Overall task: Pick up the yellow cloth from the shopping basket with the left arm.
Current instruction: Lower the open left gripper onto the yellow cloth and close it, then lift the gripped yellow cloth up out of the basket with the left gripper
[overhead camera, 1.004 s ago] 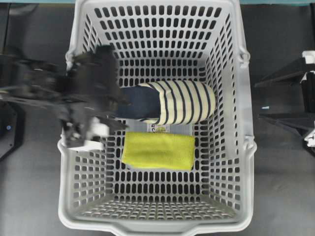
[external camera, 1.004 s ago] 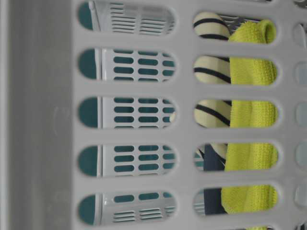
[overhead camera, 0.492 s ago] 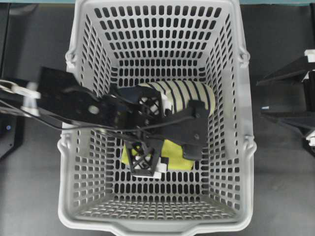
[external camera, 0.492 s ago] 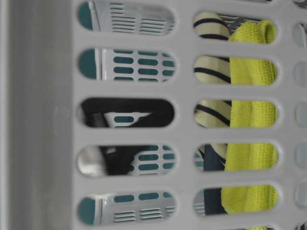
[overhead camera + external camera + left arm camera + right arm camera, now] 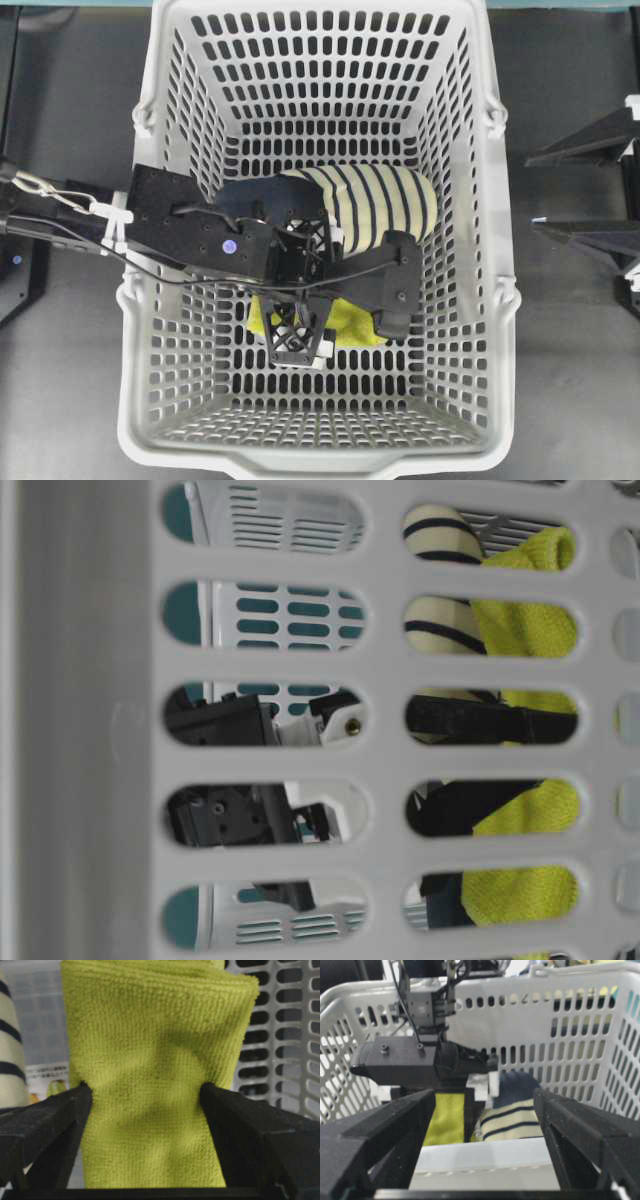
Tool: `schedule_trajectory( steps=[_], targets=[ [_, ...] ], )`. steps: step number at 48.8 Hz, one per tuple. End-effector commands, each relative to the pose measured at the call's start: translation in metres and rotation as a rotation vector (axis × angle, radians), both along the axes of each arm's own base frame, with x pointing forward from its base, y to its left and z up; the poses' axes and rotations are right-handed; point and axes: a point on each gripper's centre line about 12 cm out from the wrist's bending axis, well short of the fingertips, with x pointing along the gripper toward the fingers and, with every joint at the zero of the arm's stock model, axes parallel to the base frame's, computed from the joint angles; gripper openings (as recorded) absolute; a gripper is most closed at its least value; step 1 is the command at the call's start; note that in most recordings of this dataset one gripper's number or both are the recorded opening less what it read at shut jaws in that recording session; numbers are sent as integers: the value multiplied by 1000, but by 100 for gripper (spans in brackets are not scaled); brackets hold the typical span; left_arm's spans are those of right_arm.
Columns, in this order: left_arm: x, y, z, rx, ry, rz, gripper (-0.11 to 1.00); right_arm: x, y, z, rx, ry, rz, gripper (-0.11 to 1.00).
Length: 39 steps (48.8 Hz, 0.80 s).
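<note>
Left wrist view shows the left pincer (image 5: 145, 1125) released, its fingers (image 5: 45, 1120) touching both sides of the yellow cloth (image 5: 150, 1060) inside the shopping basket (image 5: 480, 250). Beside it lies the striped slipper (image 5: 380, 205). The right pincer (image 5: 485, 1125) stands released outside the basket.

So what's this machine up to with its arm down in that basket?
The left arm has reached into the grey shopping basket, which holds a striped slipper and a yellow cloth. The left gripper is open and down over the cloth, one finger at each side edge, but it has not closed or lifted anything. The right gripper is open too, outside the basket, facing its wall.
</note>
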Motion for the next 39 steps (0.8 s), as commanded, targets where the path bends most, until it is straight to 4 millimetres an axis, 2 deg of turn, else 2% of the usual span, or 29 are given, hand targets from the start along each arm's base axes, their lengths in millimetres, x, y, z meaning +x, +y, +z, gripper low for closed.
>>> schedule_trajectory(
  steps=[1,6,10,14,19,21,31,39],
  targets=[
    [1,-1,-5,4,4,-4,83,0,-1,6,1,-25,-3,76],
    [2,-1,-4,3,-2,-4,76,-1,-1,5,1,-25,-5,76],
    [2,-2,-3,5,-5,-12,66,-2,-1,4,1,-26,-5,75],
    [2,-2,-1,5,-8,-15,48,-3,-1,4,1,-28,-7,76],
    [4,-3,15,3,-40,-18,22,-5,-2,1,4,-25,-10,75],
    [5,-3,28,1,-62,-17,16,-5,-1,0,3,-20,-8,75],
    [4,-5,99,-7,-123,-14,16,-8,-2,2,4,-32,-10,75],
    [-10,-11,181,-18,-160,-13,16,-11,-3,4,3,-46,-19,75]
  ],
)
